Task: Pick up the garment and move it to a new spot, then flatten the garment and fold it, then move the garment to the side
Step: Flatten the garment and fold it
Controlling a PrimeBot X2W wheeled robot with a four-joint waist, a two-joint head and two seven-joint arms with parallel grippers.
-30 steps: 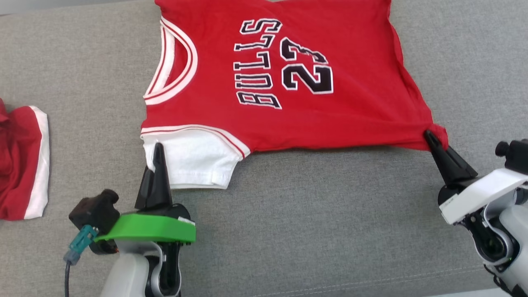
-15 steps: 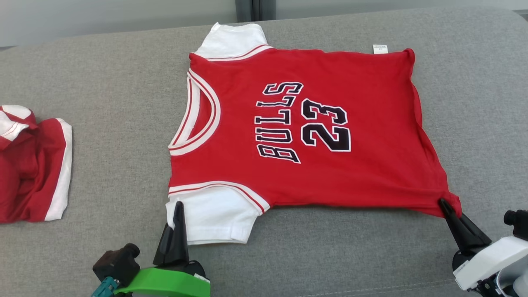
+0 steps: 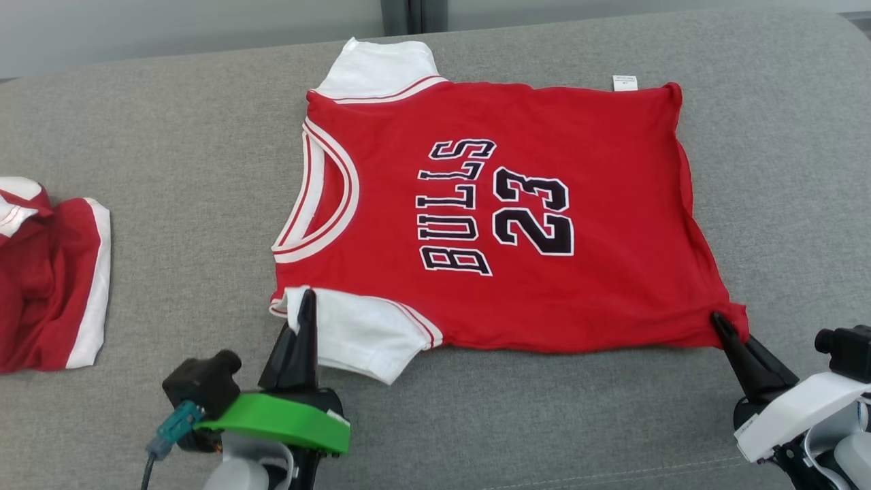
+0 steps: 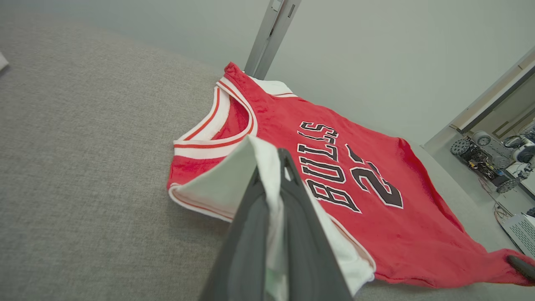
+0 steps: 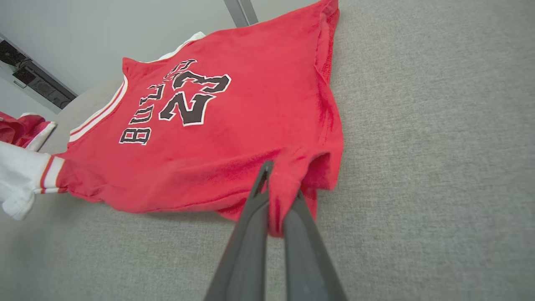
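The garment point(image 3: 578, 170) is a red jersey with white sleeves and black "BULLS 23" lettering, spread over the grey cushion with its collar to the left. My left gripper point(image 3: 306, 299) is shut on the near white sleeve point(image 4: 234, 179), which is lifted and curled toward the body of the shirt. My right gripper point(image 3: 720, 323) is shut on the near hem corner point(image 5: 288, 188) of the garment, the red cloth bunched between its fingers. The far sleeve point(image 3: 381, 64) lies flat at the back edge.
A second red and white garment point(image 3: 47, 272) lies crumpled at the left edge of the grey cushion point(image 3: 170, 156). The cushion's back edge meets a pale wall with a metal post point(image 3: 406, 15). Robot hardware point(image 4: 489, 159) sits on the floor beyond the cushion.
The head camera tilted up, so the whole jersey came into view. The left gripper has lifted the near white sleeve off the cushion and carried it inward. The right gripper keeps the hem corner.
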